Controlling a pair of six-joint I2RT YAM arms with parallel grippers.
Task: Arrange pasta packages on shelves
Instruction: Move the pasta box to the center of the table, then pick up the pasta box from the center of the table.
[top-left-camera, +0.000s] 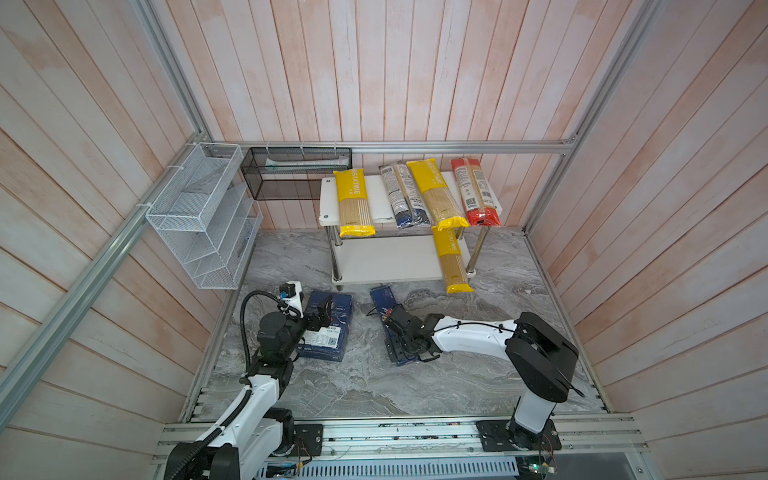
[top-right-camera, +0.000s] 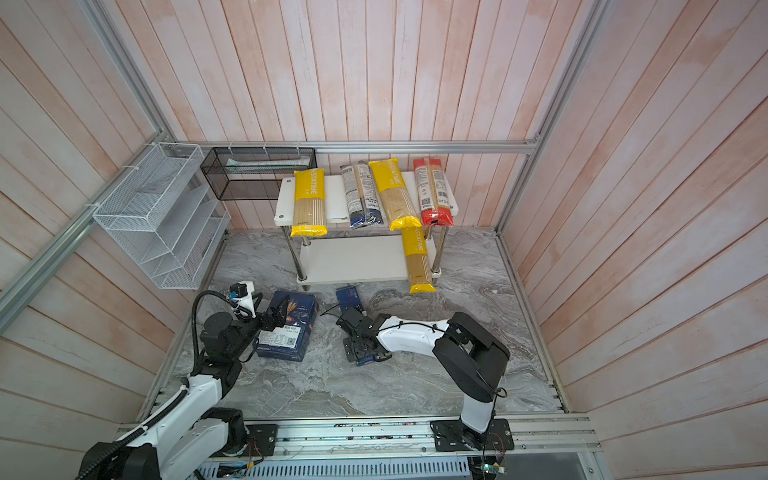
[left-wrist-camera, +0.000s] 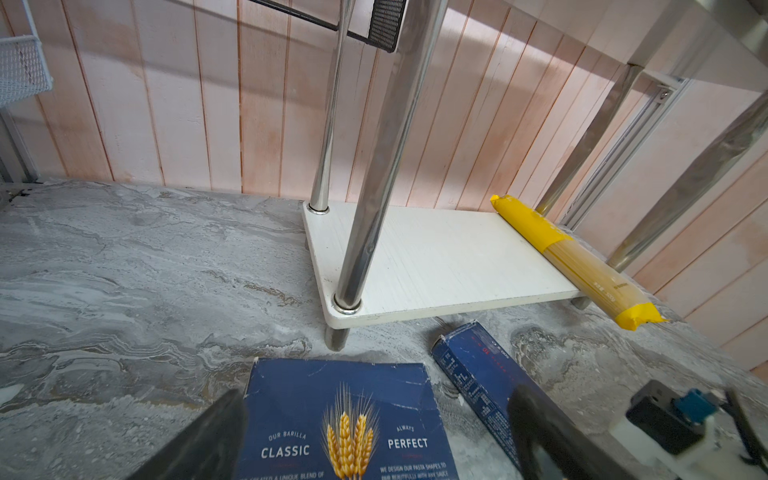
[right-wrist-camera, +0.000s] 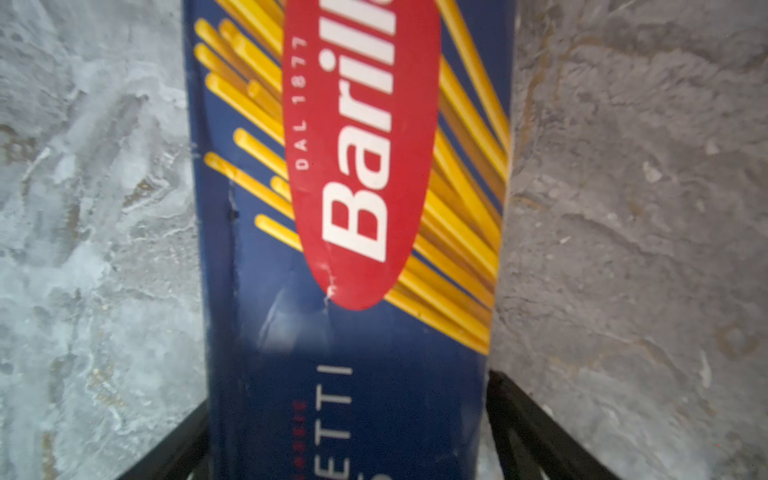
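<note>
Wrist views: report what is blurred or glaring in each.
Right wrist view: blue Barilla pack logo crisp, ETTI lettering soft, dark end effector fingers blurred. Left wrist view: near fingers smeared, chrome post streaked with glare, lower board sharp.

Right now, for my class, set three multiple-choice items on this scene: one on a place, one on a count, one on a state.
1. The yellow bag nearest the arms lies on: A the lower board; B the top board; C the wide blue box.
2. Packs on the top board: A three; B four; C five.
3. The left gripper is: A shut; B out of view; C open.
Key: A, it lies across that board; B, two yellow bags, a dark-ended bag, a red-ended bag; C, its fingers stand apart over the box.
</note>
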